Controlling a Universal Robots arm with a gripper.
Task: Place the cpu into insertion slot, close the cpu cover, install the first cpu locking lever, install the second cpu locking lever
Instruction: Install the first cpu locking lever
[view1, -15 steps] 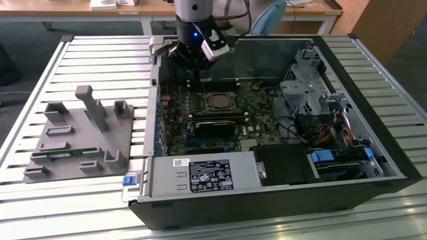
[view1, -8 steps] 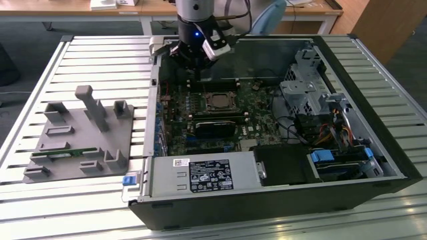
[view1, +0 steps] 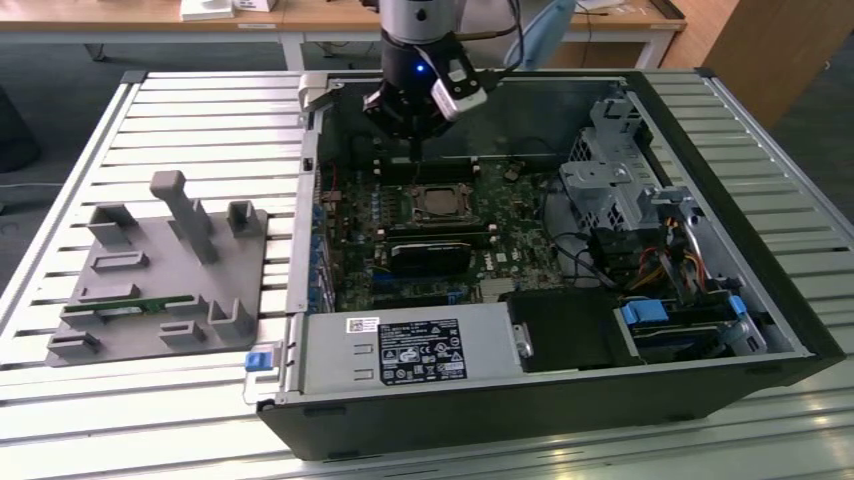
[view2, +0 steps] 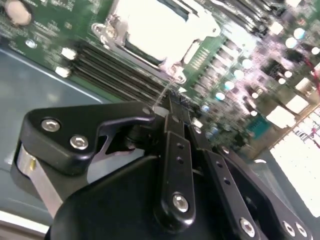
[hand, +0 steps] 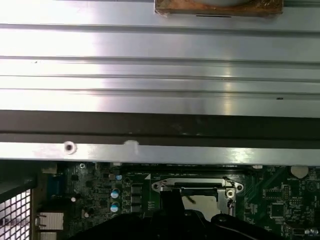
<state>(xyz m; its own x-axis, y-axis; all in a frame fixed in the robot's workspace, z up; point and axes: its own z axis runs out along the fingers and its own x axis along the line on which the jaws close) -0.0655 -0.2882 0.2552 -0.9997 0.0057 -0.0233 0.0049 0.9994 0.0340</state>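
A slatted metal worktop (view1: 187, 110) carries an open computer case (view1: 561, 400). The gripper (view1: 416, 135), fingers pinched together and empty, hovers near the case's rear edge above the motherboard (view1: 521, 250). The cpu (view1: 438, 203) sits in the insertion slot (view1: 441, 182), the cpu cover (view1: 411, 203) seemingly down; levers remain, I judge.

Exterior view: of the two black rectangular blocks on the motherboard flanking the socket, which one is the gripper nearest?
The block on the far side of the cpu cover, directly under the gripper. The other block lies nearer the camera, past the socket.
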